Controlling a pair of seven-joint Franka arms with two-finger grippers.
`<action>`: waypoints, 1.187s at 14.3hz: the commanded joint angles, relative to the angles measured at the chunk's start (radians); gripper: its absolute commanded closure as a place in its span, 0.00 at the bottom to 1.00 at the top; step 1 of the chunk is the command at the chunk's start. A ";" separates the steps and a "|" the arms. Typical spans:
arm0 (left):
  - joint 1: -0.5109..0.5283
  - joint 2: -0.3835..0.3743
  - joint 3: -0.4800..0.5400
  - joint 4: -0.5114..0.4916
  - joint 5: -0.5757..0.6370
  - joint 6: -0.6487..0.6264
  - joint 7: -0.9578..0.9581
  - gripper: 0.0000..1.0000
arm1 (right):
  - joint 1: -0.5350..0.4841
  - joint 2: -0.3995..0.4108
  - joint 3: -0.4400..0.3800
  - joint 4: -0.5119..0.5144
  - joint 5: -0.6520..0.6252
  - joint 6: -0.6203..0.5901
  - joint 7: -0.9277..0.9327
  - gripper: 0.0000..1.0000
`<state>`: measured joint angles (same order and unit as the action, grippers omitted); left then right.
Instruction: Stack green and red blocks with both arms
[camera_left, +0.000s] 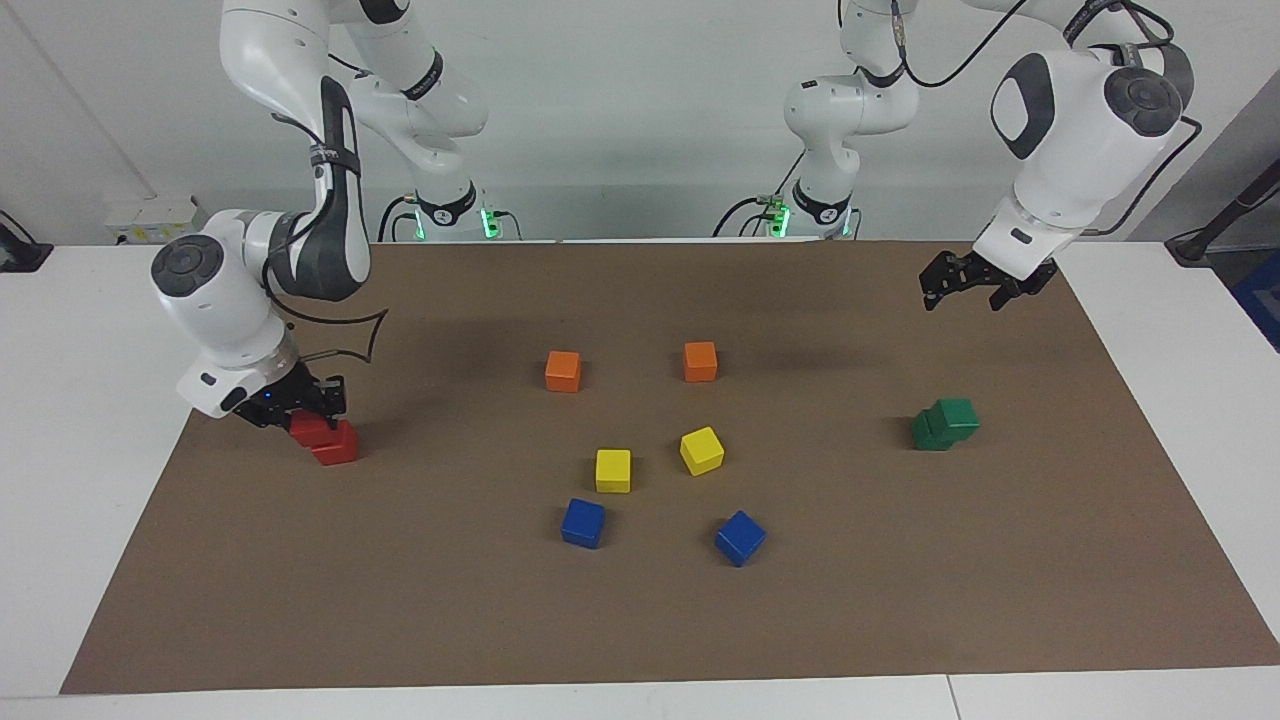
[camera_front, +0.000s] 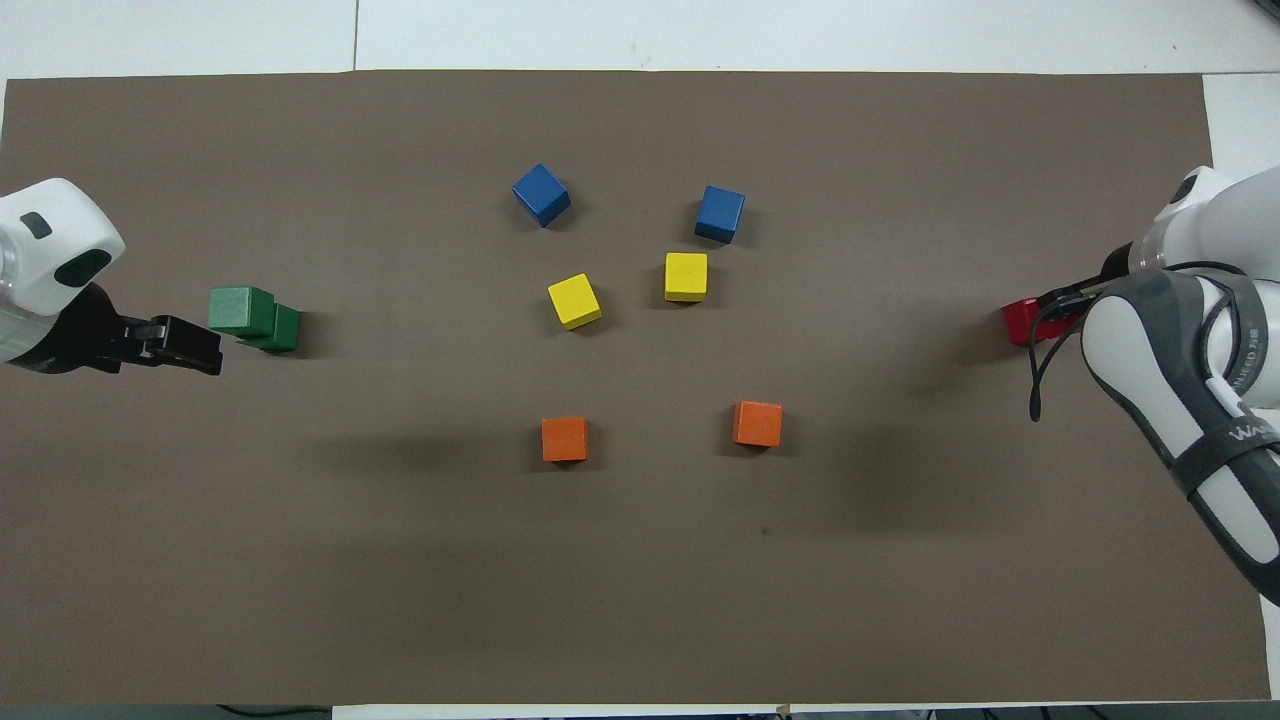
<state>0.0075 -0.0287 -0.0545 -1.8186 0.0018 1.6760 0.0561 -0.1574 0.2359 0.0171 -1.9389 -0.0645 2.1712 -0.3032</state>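
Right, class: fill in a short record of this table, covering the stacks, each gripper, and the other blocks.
green stack: two blocks, top one offset, toward the left arm's end
red stack: two blocks, toward the right arm's end
left gripper: raised, apart from the green stack
right gripper: down at the top red block
other blocks: two orange, two yellow, two blue, all single

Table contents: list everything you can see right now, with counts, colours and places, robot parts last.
green blocks: 2, dark green, stacked with the top one offset, at the left arm's end of the mat.
red blocks: 2, bright red, stacked, at the right arm's end.
orange cubes: 2, orange, mid-mat, nearest the robots.
yellow cubes: 2, yellow, mid-mat, between orange and blue.
blue cubes: 2, blue, mid-mat, farthest from the robots.
mat: 1, brown, covering the white table.
left pincer: 1, black, raised in the air, nothing in it.
right pincer: 1, black, down at the top red block.
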 joint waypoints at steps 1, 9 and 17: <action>-0.004 -0.007 0.010 0.011 -0.009 -0.010 -0.009 0.00 | -0.011 -0.018 0.010 -0.040 -0.003 0.054 0.004 1.00; 0.000 0.021 0.005 0.140 -0.003 -0.117 -0.009 0.00 | -0.011 -0.012 0.012 -0.049 -0.003 0.058 0.004 1.00; 0.000 0.032 0.005 0.157 -0.003 -0.105 -0.005 0.00 | 0.001 -0.012 0.012 -0.054 -0.003 0.058 0.013 1.00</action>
<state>0.0080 -0.0104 -0.0529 -1.6819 0.0018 1.5773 0.0559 -0.1511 0.2354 0.0210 -1.9633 -0.0645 2.2132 -0.3032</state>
